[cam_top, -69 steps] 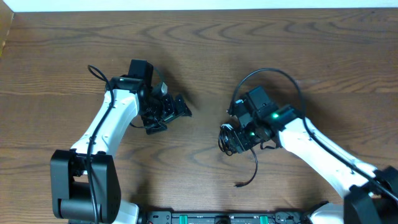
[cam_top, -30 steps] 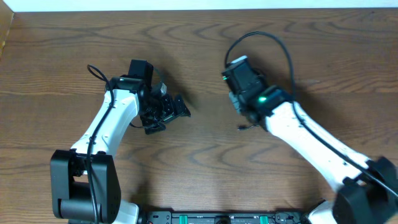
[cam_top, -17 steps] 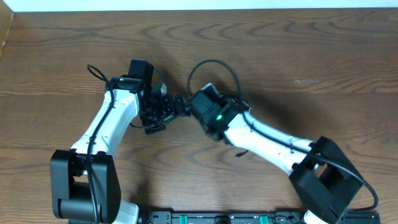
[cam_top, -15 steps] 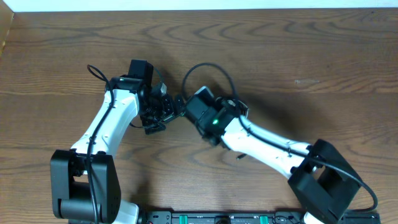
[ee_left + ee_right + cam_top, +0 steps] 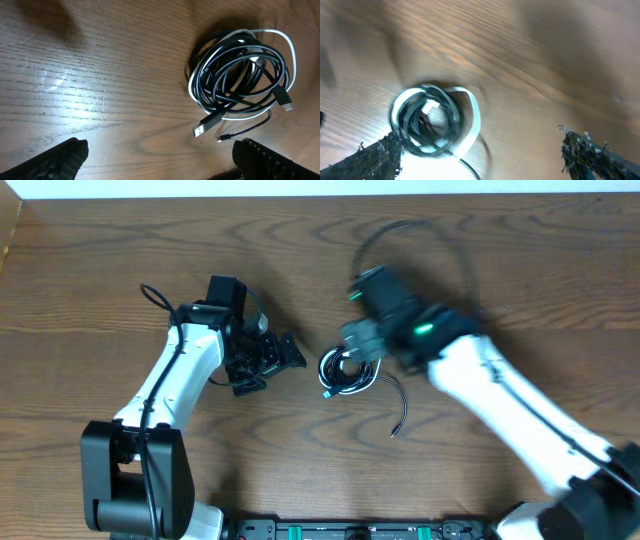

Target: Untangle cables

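The cables (image 5: 345,372) lie as one small coil on the tabletop (image 5: 150,240), near the middle of the overhead view, between your two arms. Nothing holds them. The jaws of the left gripper (image 5: 157,150) stand wide and empty, and the coil sits in the upper right of its wrist view. The jaws of the right gripper (image 5: 477,144) are also wide and empty above the coil, but this view is blurred by motion.

To do this step well, do not pinch the whole coil. Choose one free end. The USB plug (image 5: 198,131) sticks out at the lower edge of the coil, and a black tail (image 5: 400,412) runs out to the lower right in the overhead view; both look easy to take. I judge it best to pin the coil lightly with one arm and draw one end outward with the other, slowly and low over the wood. The white cord (image 5: 289,55) loops around the outside, so it will probably come free first. If you pull quickly, the loops may tighten.
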`<state>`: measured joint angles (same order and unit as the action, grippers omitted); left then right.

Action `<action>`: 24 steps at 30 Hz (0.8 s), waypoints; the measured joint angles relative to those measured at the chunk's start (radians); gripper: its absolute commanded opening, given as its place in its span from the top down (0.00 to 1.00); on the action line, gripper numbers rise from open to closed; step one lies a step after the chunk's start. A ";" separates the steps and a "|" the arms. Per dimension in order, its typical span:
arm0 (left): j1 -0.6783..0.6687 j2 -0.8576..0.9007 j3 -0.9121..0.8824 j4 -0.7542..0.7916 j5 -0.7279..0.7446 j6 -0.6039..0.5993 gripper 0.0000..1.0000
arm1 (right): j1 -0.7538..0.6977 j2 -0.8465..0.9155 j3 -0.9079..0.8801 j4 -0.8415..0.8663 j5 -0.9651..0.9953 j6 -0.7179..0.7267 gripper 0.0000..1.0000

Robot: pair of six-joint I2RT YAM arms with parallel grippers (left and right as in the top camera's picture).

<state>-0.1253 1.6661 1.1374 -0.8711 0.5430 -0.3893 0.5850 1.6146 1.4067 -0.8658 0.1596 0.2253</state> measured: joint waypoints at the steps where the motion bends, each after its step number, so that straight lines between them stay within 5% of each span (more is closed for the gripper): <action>1: 0.000 0.000 0.000 0.000 0.000 0.000 0.02 | -0.039 -0.012 0.002 -0.035 -0.033 0.002 0.01; 7: 0.000 0.000 0.000 0.000 0.000 0.000 0.02 | -0.149 -0.011 -0.029 -0.104 -0.200 0.003 0.04; 19: 0.000 0.000 0.000 -0.010 0.000 0.000 0.02 | -0.156 0.082 -0.263 0.218 -0.361 0.168 0.43; 24: 0.000 0.000 0.000 -0.008 0.000 0.000 0.02 | -0.169 0.113 -0.305 0.326 -0.379 0.236 0.47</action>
<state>-0.1253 1.6661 1.1374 -0.8787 0.5430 -0.3897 0.4164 1.7271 1.1015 -0.5396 -0.2192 0.4610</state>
